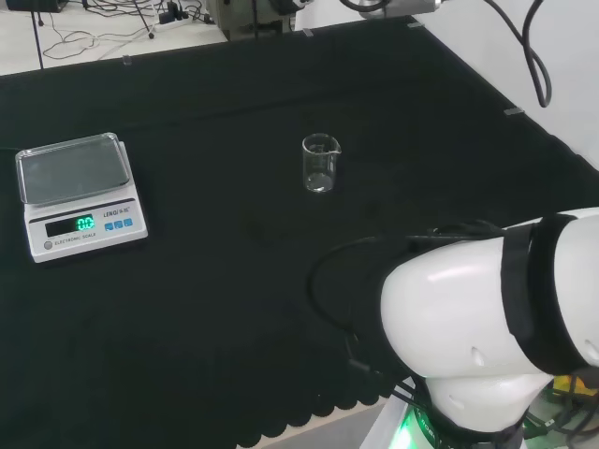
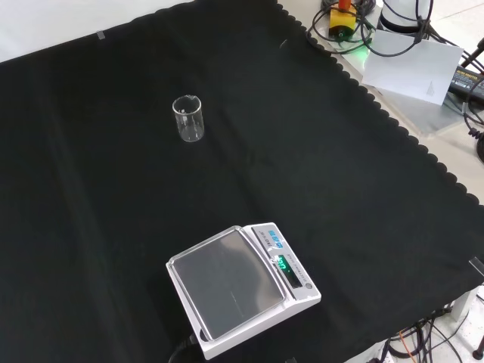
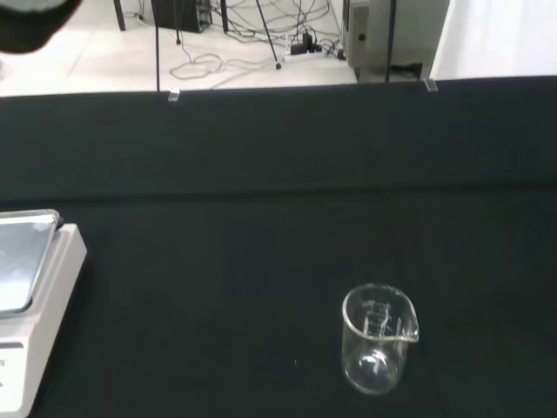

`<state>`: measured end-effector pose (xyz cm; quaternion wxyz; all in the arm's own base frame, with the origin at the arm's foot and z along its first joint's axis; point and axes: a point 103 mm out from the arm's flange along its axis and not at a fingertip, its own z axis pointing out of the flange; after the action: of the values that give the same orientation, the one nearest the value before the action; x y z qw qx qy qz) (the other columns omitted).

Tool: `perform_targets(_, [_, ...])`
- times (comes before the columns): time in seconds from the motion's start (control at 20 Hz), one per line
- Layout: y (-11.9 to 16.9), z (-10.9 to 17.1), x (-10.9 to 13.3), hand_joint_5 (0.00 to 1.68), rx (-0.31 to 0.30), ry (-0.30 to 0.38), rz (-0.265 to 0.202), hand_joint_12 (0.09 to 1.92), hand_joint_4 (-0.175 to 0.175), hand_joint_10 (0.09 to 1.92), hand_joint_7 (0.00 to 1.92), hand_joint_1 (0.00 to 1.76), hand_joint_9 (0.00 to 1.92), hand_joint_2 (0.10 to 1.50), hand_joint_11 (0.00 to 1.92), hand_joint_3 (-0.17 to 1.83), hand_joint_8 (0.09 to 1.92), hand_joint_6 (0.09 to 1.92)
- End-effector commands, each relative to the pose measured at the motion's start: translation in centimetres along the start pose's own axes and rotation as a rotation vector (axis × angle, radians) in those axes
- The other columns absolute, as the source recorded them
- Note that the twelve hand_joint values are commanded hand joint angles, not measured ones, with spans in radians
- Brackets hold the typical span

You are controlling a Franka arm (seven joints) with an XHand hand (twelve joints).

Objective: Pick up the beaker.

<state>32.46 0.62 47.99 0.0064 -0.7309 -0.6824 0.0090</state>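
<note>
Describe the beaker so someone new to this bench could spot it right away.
On the black cloth sits a white scale at the head view's left. To its right, standing alone and upright, is the beaker: small, clear glass, empty, with a pouring lip.

One beaker (image 1: 320, 163) stands upright on the cloth (image 1: 234, 281), alone near the middle in the head view and a little left of centre in the front view (image 2: 188, 119); the wrist view (image 3: 377, 338) shows it too. One scale (image 1: 80, 195) sits at the left in the head view, near the front edge in the front view (image 2: 240, 287). One black cloth covers the bench.
</note>
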Motion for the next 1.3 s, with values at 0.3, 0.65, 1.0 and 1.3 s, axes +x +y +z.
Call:
perform_targets(0.3, [3.2,4.0,-0.8,0.22,-0.01,-0.004,0.024,1.32,0.026,0.85,0.1,0.61,0.17,0.71,0.0,0.3,0.68,0.09])
perform_targets(0.65, [10.1,11.8,-2.3,0.22,0.045,0.03,0.03,1.3,0.025,0.85,0.09,0.62,0.17,0.72,0.0,0.29,0.7,0.09])
perform_targets(1.0, [14.9,17.5,-4.1,0.21,0.084,0.063,0.037,1.28,0.024,0.85,0.07,0.64,0.17,0.72,0.0,0.29,0.71,0.09])
perform_targets(1.3, [16.2,21.8,-5.9,0.2,0.137,0.107,0.06,1.27,0.023,0.85,0.07,0.64,0.17,0.72,0.0,0.28,0.71,0.09])
